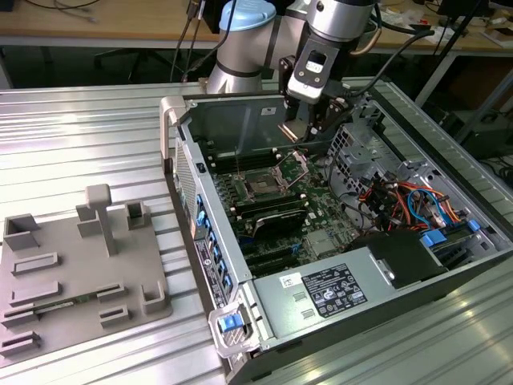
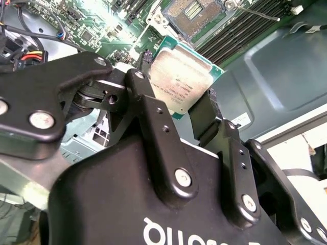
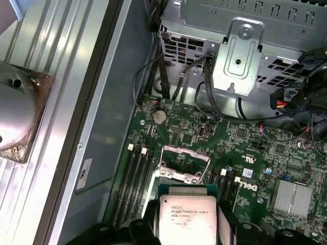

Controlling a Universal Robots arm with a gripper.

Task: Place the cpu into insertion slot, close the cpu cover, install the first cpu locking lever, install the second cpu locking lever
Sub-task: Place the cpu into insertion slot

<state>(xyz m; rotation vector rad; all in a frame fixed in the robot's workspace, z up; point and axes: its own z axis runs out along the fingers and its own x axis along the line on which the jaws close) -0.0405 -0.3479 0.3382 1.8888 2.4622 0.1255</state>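
Note:
My gripper (image 1: 299, 135) is shut on the cpu (image 2: 181, 81), a flat silvery square chip with a green edge, pinched by its two sides between black fingers (image 2: 148, 104). It hangs inside the open computer case, above the green board. The insertion slot (image 1: 260, 186) lies open with its dark pin field showing (image 2: 191, 13). The cpu cover (image 1: 293, 166), a thin silver frame, stands raised at the slot's far edge (image 3: 185, 162), just beyond the held cpu (image 3: 186, 219). A thin lever rod (image 2: 255, 11) sticks out beside the slot.
Long black memory slots (image 3: 134, 178) flank the socket. A metal drive cage (image 3: 240, 56) and bundled cables (image 1: 401, 200) crowd the exterior view's right. The case's wall (image 1: 240, 120) rises behind. A grey fixture plate (image 1: 72, 273) lies outside on the exterior view's left.

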